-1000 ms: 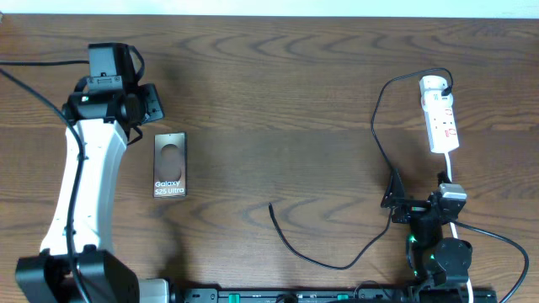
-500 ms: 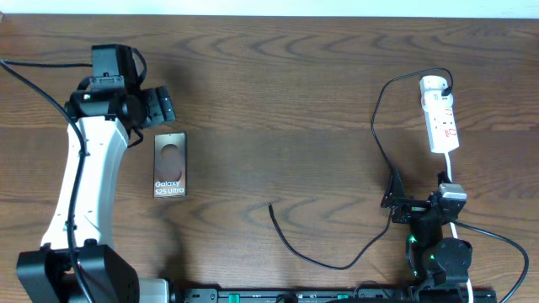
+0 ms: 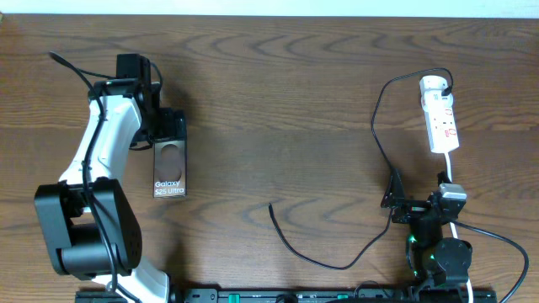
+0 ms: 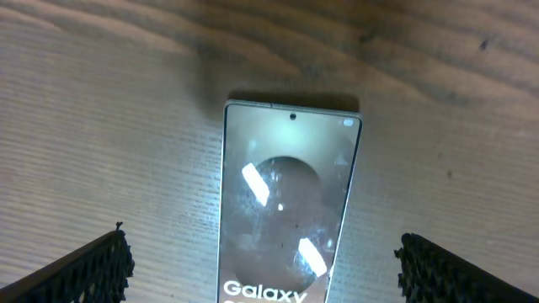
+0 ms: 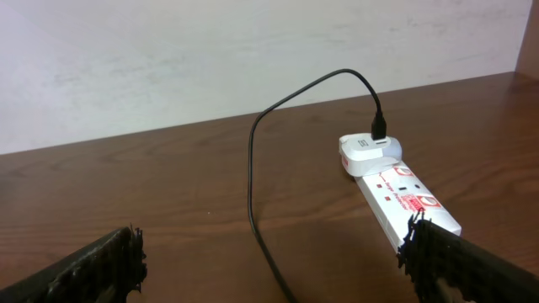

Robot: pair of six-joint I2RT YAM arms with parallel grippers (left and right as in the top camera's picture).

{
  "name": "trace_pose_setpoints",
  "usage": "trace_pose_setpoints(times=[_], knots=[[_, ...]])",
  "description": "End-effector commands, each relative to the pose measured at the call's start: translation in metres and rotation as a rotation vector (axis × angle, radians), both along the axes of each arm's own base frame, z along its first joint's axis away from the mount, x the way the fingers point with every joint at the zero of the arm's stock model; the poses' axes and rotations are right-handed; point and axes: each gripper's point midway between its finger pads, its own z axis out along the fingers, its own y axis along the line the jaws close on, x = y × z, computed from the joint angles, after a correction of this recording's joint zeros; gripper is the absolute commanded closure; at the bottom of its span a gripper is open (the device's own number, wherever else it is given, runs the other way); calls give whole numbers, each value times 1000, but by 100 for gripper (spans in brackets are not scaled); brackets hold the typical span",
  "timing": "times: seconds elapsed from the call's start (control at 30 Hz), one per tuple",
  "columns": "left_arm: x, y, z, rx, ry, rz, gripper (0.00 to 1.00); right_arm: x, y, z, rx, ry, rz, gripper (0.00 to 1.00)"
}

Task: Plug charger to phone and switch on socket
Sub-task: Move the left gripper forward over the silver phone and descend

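Note:
The phone [image 3: 169,168] lies flat at the table's left, its "Galaxy" lettering toward the front edge. My left gripper [image 3: 169,128] hovers over its far end, open, and in the left wrist view the phone [image 4: 286,185] lies between the spread fingers [image 4: 109,265] without touching them. The charger's black cable [image 3: 376,126] runs from the white socket [image 3: 440,114] at the far right, loops down, and ends in a plug tip [image 3: 271,206] at centre front. My right gripper [image 3: 418,194] stays open near the front, holding nothing. Its wrist view shows the cable [image 5: 252,168] and socket [image 5: 408,198] ahead.
A white adapter [image 5: 366,151] sits plugged into the socket's far end, with the cable rising from it. A white cord [image 3: 497,236] trails from the socket past the right arm's base [image 3: 438,252]. A pale wall borders the table's far edge.
My left arm has moved down and slightly toward the front edge from beyond the phone to above its far end, and its jaws have opened wide. The right arm, cable and socket have not moved.

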Motion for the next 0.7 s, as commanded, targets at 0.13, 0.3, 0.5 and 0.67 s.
trace_pose_setpoints(times=[0.13,0.3,0.5,0.67], knots=[[-8,-1,-14,-17,66,-13,2,0,1,0,-8,1,2,1],[-10,-1,-22,-19,91,-13,2,0,1,0,-8,1,2,1],[-13,-4,-27,-35,112,-16,2,0,1,0,-8,1,2,1],[-17,-7,-27,-49,128,-17,2,0,1,0,-8,1,2,1]])
